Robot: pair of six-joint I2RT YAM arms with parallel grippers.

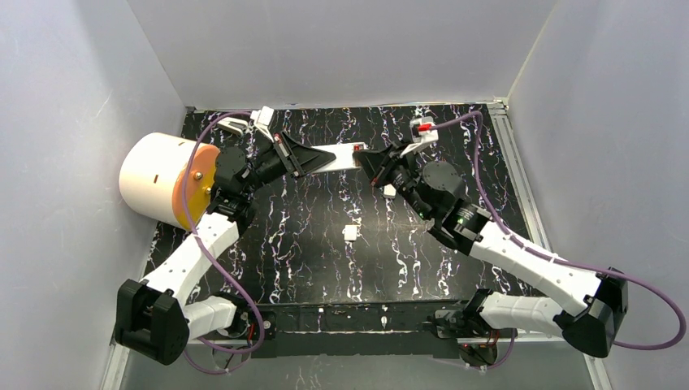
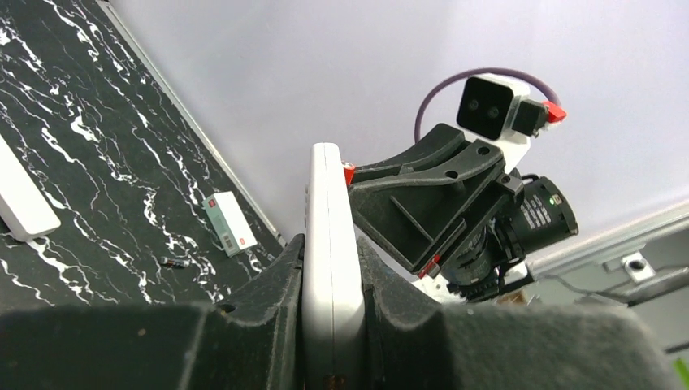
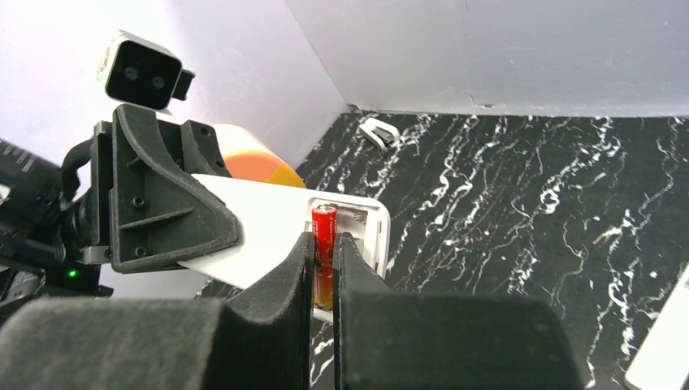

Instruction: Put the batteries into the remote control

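Right gripper (image 3: 325,244) pinching battery (image 3: 324,221) at remote (image 3: 268,213) open compartment; possibly partly seated, unclear

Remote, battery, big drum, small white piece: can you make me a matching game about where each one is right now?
1. remote control
2. battery
3. cream-and-orange drum
4. small white piece

a. lying loose on the table
b. gripped by the right pincer
c. clamped in the left pincer
d. by the left wall

Pairs: 1-c, 2-b, 3-d, 4-a.
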